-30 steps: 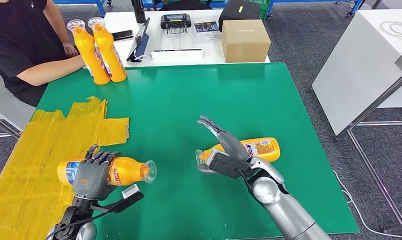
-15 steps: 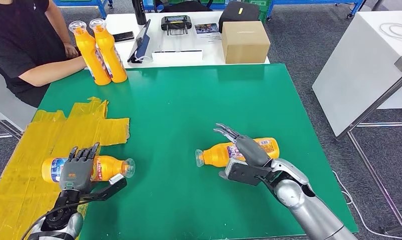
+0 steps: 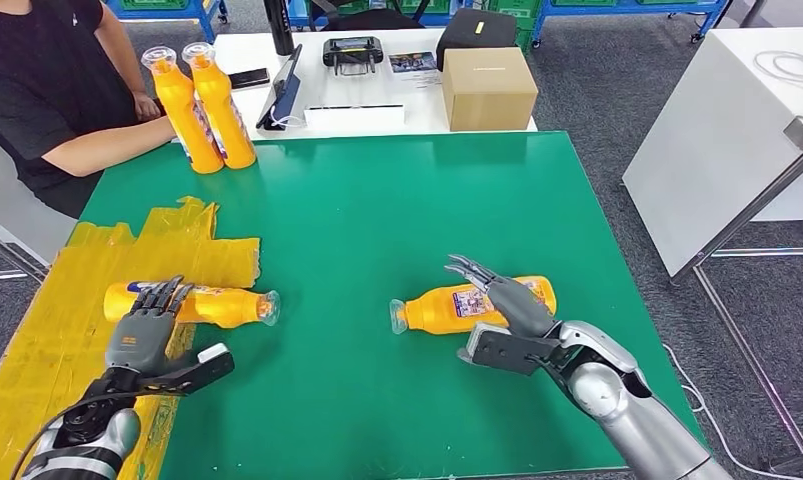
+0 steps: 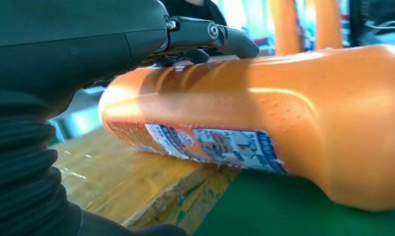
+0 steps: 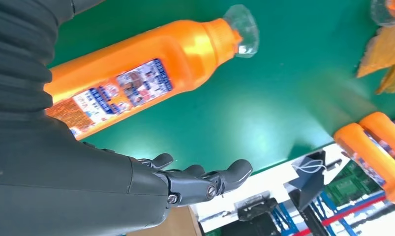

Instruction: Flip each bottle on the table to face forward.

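Bottles lie sideways on the green tabletop (image 3: 377, 200): left hand (image 3: 142, 335) rests open-fingered atop one bottle (image 3: 192, 303), having just set it down; right hand (image 3: 507, 315) hovers open above another bottle (image 3: 447, 308).

glossy plastic bottle (image 5: 136, 83), shiny green table (image 3: 377, 210), crinkled tape (image 3: 67, 300)

The left hand (image 3: 142, 335) covered part of the left bottle (image 3: 192, 302) beside the yellow tape (image 3: 77, 300), so contact between fingers and bottle could not be told from the head view; in the left wrist view that bottle (image 4: 264, 123) ran off the frame, its cap unseen; the right hand (image 3: 507, 315) hid part of the right bottle's (image 3: 457, 308) label; the label print was too small to read; the person (image 3: 47, 90) behind the desk (image 3: 377, 200) was cut off above the shoulders.
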Available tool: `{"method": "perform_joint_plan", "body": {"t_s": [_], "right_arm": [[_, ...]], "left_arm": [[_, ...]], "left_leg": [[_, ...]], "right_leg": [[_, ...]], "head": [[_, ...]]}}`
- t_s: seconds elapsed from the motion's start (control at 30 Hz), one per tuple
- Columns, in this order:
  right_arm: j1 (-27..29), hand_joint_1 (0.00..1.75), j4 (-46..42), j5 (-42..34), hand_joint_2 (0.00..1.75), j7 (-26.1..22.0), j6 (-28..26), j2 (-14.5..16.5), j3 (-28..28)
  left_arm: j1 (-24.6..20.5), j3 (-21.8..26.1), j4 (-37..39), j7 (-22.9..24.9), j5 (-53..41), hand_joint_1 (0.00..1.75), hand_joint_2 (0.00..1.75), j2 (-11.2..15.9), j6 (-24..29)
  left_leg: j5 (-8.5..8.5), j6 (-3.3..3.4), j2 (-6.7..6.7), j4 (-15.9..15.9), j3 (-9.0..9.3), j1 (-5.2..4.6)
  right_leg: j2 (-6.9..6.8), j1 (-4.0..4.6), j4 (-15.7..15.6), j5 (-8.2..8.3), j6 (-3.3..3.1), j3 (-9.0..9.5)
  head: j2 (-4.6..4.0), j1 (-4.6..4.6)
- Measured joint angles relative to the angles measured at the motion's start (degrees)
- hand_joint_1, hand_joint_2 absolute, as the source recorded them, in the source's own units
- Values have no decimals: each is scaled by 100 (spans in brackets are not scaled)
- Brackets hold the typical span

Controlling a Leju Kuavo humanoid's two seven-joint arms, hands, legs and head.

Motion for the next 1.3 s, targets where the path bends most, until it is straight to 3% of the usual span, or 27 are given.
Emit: {"method": "perform_joint_plan", "body": {"t_s": [0.37,0.57,0.7,0.87,1.3], "right_arm": [[-913,0,674,-156,175,16,240,-142,16],[-1261,0,1010,-224,175,21,294,-142,103],[-1569,0,1418,-259,175,34,464,-129,271],[-1805,0,1766,-357,175,84,699,-193,618],[-1920,0,1878,-650,175,313,923,-815,1111]], "left_arm": [[339,-78,-412,-1385,2065,0,175,728,-1135],[829,-26,-769,-2005,3116,0,175,851,-1804],[1231,139,-1285,-2442,4596,0,0,692,-2597],[1306,500,-1796,-2497,5855,0,0,418,-3215],[1237,1206,-1924,-2499,6191,0,0,-9,-3657]], "left_leg": [[9,-9,-7,-3,30,1],[24,-4,-21,0,5,2],[42,7,-21,7,-59,5],[44,9,-30,12,-96,0],[42,9,-33,12,-122,0]], "right_leg": [[-11,0,4,-1,-1,19],[-32,0,5,1,-1,-6],[-32,-2,6,15,17,-66],[-38,-6,3,20,25,-95],[-37,-4,1,20,25,-122]], "head": [[0,-1],[0,1],[0,4],[0,1],[0,2]]}}
